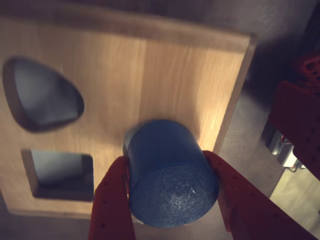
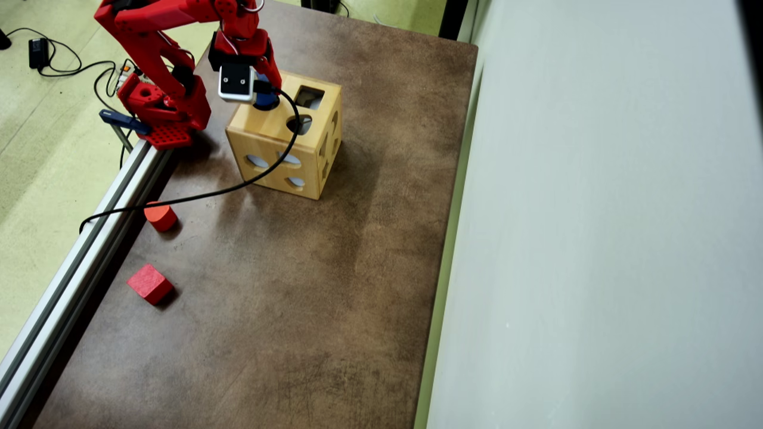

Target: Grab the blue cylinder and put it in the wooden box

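My red fingers [image 1: 172,200] are clamped on the short dark-blue cylinder [image 1: 170,172], holding it over the top face of the light-wood cube box with shaped holes [image 2: 286,146] at the tabletop's far left, flat end down so it should fit a round hole.

dark-blue cylinder [image 1: 170,177], light-wood box [image 2: 280,140], red hand [image 1: 172,200]
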Controlling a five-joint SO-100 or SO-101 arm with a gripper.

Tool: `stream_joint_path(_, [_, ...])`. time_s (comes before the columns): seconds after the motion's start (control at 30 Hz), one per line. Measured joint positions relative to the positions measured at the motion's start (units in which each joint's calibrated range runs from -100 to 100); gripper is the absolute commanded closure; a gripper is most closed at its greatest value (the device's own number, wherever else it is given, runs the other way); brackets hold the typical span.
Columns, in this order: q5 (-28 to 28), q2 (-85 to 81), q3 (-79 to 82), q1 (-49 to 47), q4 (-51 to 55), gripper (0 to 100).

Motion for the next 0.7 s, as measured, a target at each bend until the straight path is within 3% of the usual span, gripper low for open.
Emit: stream_joint_path(0.7, [0.63,0.0,0.0,-0.14,0.0,96])
